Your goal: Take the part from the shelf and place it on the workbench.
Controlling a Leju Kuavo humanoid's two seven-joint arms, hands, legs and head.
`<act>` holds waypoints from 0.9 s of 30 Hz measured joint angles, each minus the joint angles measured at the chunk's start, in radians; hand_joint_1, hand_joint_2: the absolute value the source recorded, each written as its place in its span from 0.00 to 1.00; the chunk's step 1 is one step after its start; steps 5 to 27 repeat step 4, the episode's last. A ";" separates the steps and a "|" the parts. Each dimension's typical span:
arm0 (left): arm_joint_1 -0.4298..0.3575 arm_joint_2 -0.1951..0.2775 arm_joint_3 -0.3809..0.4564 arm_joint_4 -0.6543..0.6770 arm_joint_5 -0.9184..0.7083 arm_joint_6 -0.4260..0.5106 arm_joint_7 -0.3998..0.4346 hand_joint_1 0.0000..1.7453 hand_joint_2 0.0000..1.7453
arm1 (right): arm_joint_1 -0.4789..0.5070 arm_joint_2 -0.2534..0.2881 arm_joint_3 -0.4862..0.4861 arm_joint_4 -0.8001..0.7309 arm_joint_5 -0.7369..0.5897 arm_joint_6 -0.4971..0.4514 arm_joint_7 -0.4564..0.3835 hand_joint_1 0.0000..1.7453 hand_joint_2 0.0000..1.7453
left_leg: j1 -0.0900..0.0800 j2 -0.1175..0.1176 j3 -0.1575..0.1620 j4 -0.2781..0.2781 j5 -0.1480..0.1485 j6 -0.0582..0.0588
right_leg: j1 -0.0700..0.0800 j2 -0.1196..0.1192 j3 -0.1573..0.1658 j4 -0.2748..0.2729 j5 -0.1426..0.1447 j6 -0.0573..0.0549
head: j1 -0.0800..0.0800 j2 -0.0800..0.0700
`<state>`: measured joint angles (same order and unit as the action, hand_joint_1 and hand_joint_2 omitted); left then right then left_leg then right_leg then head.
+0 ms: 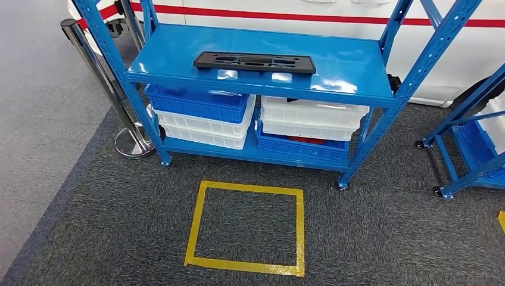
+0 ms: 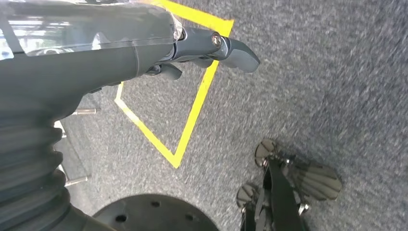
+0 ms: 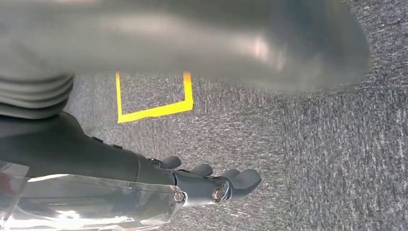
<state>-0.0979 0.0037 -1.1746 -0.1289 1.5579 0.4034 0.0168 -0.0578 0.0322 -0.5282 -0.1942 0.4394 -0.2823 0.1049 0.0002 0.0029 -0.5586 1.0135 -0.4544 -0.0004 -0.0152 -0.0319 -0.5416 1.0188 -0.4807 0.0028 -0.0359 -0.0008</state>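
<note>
A flat black part (image 1: 254, 62) with several cut-outs lies on the top board of the blue shelf (image 1: 333, 56), near its front edge. Both arms hang down. In the left wrist view my left hand (image 2: 211, 50) points at the grey carpet with its fingers stretched out and nothing in it. In the right wrist view my right hand (image 3: 211, 183) hangs the same way, fingers extended and apart, holding nothing. Both hands are away from the part and apart from the shelf.
A yellow tape square (image 1: 247, 226) marks the carpet in front of the shelf. White and blue bins (image 1: 202, 113) fill the lower level. A chrome stanchion (image 1: 128, 140) stands at the shelf's left. Another blue rack (image 1: 470, 140) on castors stands at the right.
</note>
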 joint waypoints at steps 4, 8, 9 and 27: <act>0.000 0.000 0.000 0.000 0.000 0.000 0.000 0.00 1.00 | 0.000 0.000 -0.001 0.000 0.003 0.000 0.000 0.00 1.00 | 0.000 0.000 0.000 0.000 0.000 0.003 | 0.000 0.000 0.001 -0.003 0.002 0.005 | 0.000 0.000; 0.000 0.000 0.000 0.000 0.000 0.000 0.000 0.00 1.00 | 0.000 0.000 -0.001 0.000 0.003 0.000 0.000 0.00 1.00 | 0.000 0.000 0.000 0.000 0.000 0.003 | 0.000 0.000 0.001 -0.003 0.002 0.005 | 0.000 0.000; 0.000 0.000 0.000 0.000 0.000 0.000 0.000 0.00 1.00 | 0.000 0.000 -0.001 0.000 0.003 0.000 0.000 0.00 1.00 | 0.000 0.000 0.000 0.000 0.000 0.003 | 0.000 0.000 0.001 -0.003 0.002 0.005 | 0.000 0.000; 0.000 0.000 0.000 0.000 0.000 0.000 0.000 0.00 1.00 | 0.000 0.000 -0.001 0.000 0.003 0.000 0.000 0.00 1.00 | 0.000 0.000 0.000 0.000 0.000 0.003 | 0.000 0.000 0.001 -0.003 0.002 0.005 | 0.000 0.000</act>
